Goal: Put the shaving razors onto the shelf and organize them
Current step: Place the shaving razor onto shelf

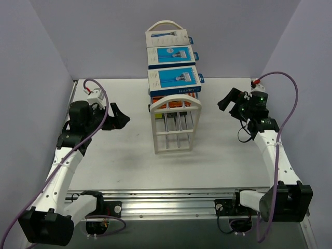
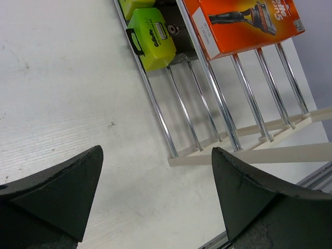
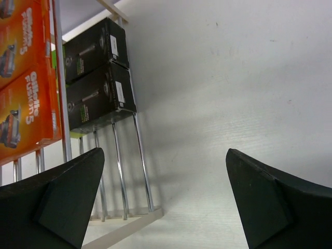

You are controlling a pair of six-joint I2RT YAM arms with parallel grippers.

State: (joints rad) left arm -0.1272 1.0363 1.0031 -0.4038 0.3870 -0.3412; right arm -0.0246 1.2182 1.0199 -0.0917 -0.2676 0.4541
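Shelf (image 1: 175, 124) stands mid-desk (image 1: 124, 166), its back end at the far edge. There is open desk on both sides and toward the near edge. Left gripper (image 2: 156, 153) is spread wide, holding nothing, left of the shelf. Right gripper (image 3: 165, 151) is the same on the right. The top tier holds three HARRY'S boxes (image 1: 174, 78). Lower tiers hold orange boxes (image 2: 244, 21) and black-and-lime boxes (image 3: 98, 78).

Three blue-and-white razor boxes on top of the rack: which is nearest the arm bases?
The blue-and-white HARRY'S box just above the cream-white rack's front arch; the other two lie behind it.
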